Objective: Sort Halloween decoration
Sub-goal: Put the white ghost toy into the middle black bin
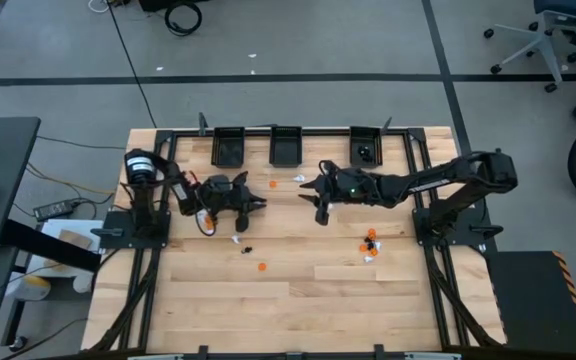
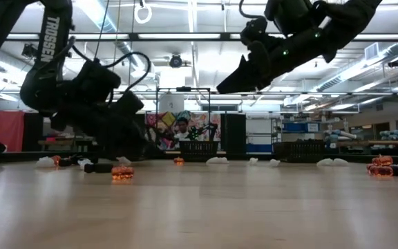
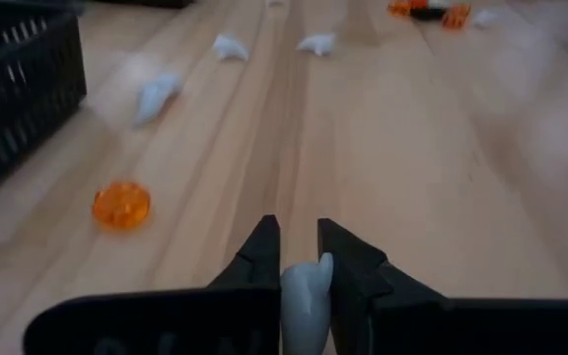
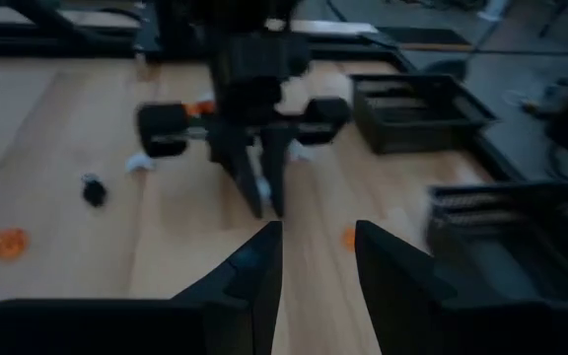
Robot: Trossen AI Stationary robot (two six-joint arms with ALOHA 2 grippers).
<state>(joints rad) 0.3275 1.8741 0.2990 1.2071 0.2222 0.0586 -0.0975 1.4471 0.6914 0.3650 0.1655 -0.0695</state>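
Observation:
The Halloween decoration is scattered over the wooden table as tiny trinkets. An orange one (image 3: 121, 205) and several white ones (image 3: 156, 94) lie ahead of my left gripper (image 3: 299, 237). A mixed cluster (image 1: 370, 240) lies at the right. My left gripper (image 1: 260, 204) is left of centre, low over the wood, shut on a white trinket (image 3: 307, 291). My right gripper (image 4: 319, 256) hangs higher near the middle (image 1: 313, 190), pointing toward the left arm, open with nothing between its fingers. My left gripper pinches the white trinket's lower part (image 3: 304, 306) between its two fingers (image 3: 262, 251). The trinket's rounded tip (image 3: 321, 264) shows in the gap near their free ends. The fingers slant shallowly down toward the table's right. In the low view the gripper stands a little above the wood.
Three small black bins (image 1: 230, 147), (image 1: 286, 147), (image 1: 366, 147) stand along the far edge. More trinkets lie nearer the front: a white one (image 1: 236, 240), a black one (image 1: 245, 248) and an orange one (image 1: 261, 267). A person shows in the room behind (image 2: 182, 128).

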